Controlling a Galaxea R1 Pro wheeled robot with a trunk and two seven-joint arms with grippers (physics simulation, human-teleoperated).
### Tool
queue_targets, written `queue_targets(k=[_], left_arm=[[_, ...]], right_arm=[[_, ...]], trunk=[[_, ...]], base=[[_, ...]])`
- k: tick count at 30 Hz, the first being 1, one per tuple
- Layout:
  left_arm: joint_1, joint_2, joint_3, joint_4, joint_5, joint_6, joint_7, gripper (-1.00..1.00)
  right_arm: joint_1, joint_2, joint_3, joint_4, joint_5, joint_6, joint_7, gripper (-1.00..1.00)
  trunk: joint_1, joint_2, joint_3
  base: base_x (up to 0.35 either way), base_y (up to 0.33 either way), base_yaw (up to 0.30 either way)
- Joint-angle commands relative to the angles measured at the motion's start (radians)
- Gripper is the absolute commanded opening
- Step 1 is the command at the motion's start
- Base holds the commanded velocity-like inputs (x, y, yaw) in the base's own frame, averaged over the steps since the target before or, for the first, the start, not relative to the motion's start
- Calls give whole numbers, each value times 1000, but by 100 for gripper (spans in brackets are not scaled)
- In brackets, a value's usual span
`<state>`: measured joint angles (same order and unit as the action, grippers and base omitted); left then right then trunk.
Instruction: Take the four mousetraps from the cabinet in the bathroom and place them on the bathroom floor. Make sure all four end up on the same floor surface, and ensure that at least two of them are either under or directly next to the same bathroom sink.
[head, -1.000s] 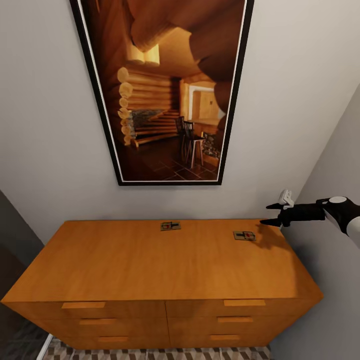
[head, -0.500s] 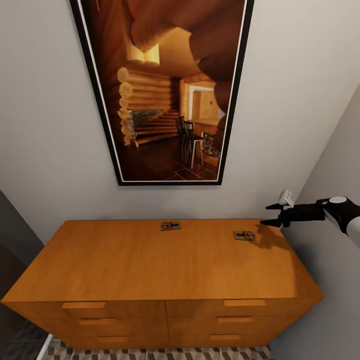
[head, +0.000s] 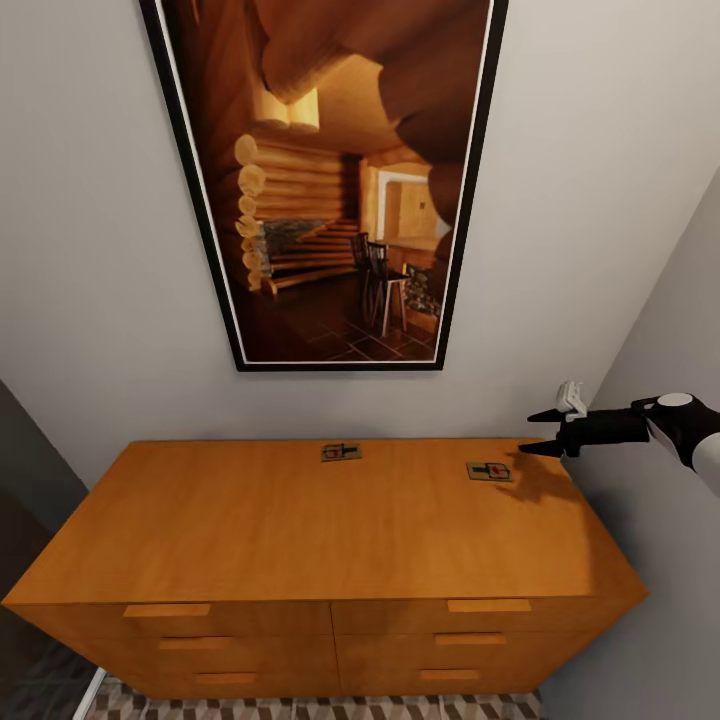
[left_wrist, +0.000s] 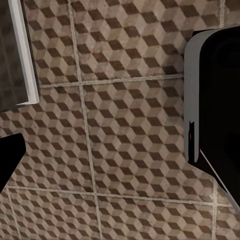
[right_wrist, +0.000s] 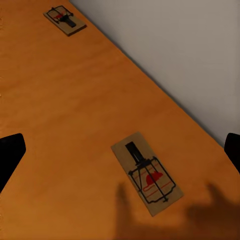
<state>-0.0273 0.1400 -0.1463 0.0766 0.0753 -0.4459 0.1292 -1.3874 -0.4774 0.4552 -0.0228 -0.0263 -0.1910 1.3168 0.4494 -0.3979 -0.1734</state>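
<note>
Here, no writing is legible. Two mousetraps (head: 341, 452) (head: 489, 471) lie flat along the cabinet (head: 300, 530) top's back edge, long axes left-right. The right gripper (head: 540, 431) hovers at centre right, jaws wide, empty (left gripper's state: cannot tell).

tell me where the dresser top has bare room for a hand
Most of the cabinet top is bare: the whole left half, and the wide front strip above the drawer fronts. Two mousetraps lie near the back wall, one at mid-back, one toward the right; the wood between them is free. The right rear corner is tightest, with the open right tool hovering there.
</note>
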Motion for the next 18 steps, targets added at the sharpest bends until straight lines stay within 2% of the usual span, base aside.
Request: queue_targets(k=[1, 12, 18], left_arm=[[-2, 0, -9, 4, 8, -7, 1, 100], [-2, 0, -9, 5, 8, -7, 1, 100], [-2, 0, -9, 5, 8, -6, 1, 100]], right_arm=[[-1, 0, 6, 0, -3, -7, 2, 100], [-1, 3, 6, 0, -2, -5, 2, 100], [-1, 16, 7, 0, -1, 16, 4, 100]], trunk=[[1, -2, -2], [1, -2, -2], [1, -2, -2]], base=[[0, 0, 0], [0, 0, 0], [0, 0, 0]])
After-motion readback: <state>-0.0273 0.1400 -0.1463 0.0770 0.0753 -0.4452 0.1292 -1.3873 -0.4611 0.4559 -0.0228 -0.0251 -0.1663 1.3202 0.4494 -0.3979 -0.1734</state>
